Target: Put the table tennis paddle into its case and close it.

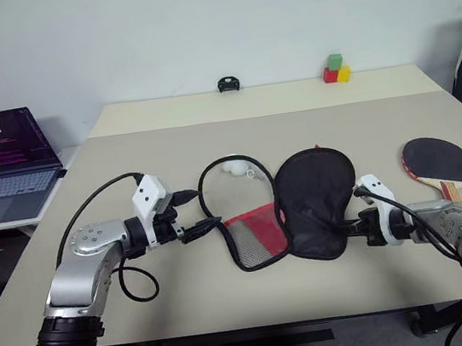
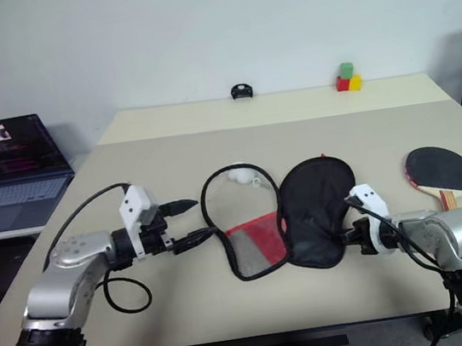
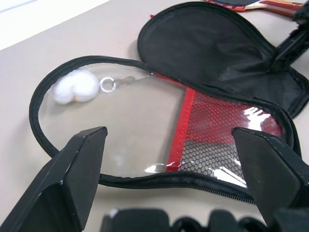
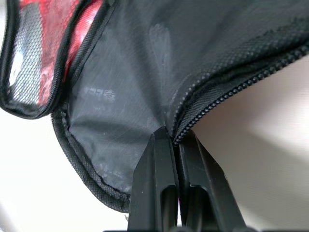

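Already the case (image 1: 304,206) rim was pinched by the right hand (image 4: 175,140); left hand (image 3: 169,145) spread. Fabric slip was judged likely, the paddle (image 1: 438,161) left well apart.

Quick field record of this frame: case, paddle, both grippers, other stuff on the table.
case: unzipped, spread open flat on the table, black half beside clear-and-red mesh half
table tennis paddle: outside the case, lying flat near the table's right edge
left gripper: open, at the edge of the mesh half, holding nothing
right gripper: shut on the zipper edge of the black half
other: coloured blocks and a small black object at the far edge
laptop: open, on a side surface to the left
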Robot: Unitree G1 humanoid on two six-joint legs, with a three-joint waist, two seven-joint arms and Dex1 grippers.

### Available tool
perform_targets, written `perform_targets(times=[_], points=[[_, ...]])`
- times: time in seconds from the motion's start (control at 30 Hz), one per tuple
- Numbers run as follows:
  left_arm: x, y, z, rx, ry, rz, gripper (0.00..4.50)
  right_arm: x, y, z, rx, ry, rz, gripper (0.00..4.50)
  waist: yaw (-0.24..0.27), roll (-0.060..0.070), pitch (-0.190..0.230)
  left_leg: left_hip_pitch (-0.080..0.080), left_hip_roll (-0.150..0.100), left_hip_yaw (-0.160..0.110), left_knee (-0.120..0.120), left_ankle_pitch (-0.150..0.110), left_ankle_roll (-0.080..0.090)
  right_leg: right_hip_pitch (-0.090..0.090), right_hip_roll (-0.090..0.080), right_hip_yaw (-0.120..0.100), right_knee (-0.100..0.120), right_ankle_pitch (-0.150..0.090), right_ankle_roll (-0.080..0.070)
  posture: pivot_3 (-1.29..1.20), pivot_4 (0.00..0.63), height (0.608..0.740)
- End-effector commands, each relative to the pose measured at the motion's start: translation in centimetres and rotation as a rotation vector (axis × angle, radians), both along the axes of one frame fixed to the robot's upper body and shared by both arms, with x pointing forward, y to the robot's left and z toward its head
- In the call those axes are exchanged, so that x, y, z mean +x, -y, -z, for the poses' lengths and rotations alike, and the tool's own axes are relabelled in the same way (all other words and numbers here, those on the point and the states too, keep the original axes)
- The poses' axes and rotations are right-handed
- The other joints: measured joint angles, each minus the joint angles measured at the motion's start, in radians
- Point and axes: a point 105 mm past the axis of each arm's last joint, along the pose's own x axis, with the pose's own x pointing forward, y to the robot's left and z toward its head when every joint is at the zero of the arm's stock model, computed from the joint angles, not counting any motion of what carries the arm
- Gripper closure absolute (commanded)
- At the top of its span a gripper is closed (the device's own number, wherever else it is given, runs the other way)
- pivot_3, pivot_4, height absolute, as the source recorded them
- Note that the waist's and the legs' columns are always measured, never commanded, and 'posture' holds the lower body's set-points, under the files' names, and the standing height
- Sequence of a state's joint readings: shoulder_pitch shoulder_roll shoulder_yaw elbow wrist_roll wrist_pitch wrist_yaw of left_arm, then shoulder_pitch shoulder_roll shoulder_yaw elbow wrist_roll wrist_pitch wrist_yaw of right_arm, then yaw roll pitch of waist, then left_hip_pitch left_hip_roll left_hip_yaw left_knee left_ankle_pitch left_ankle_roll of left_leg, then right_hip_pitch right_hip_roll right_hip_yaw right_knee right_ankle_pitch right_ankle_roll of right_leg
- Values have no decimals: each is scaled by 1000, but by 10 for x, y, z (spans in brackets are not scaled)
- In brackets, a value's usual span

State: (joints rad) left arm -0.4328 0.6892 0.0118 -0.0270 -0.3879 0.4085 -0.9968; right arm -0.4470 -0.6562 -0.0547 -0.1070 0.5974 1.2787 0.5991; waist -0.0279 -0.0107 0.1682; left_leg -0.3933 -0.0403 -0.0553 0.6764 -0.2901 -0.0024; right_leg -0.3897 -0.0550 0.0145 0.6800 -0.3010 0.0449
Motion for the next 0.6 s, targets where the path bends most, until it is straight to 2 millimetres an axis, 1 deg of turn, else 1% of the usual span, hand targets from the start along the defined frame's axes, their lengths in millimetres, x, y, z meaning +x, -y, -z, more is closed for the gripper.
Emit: perform_targets(times=[0.03,0.4,0.6], points=[[3,11,-13,2,55,43,0,9,12,-13,-15,50,10,4470,2,0,0,0,0,0,0,0,0,0,0,0,0,0,0,0,150,740],[8,24,-15,-3,64,86,0,6,39,-14,-66,21,-3,4470,1,-1,0,-1,0,0,1,0,0,0,0,0,0,0,0,0,150,740],[8,26,-15,-5,65,92,0,14,51,-14,-120,32,5,4470,1,-1,0,-1,0,0,1,0,0,0,0,0,0,0,0,0,150,740]])
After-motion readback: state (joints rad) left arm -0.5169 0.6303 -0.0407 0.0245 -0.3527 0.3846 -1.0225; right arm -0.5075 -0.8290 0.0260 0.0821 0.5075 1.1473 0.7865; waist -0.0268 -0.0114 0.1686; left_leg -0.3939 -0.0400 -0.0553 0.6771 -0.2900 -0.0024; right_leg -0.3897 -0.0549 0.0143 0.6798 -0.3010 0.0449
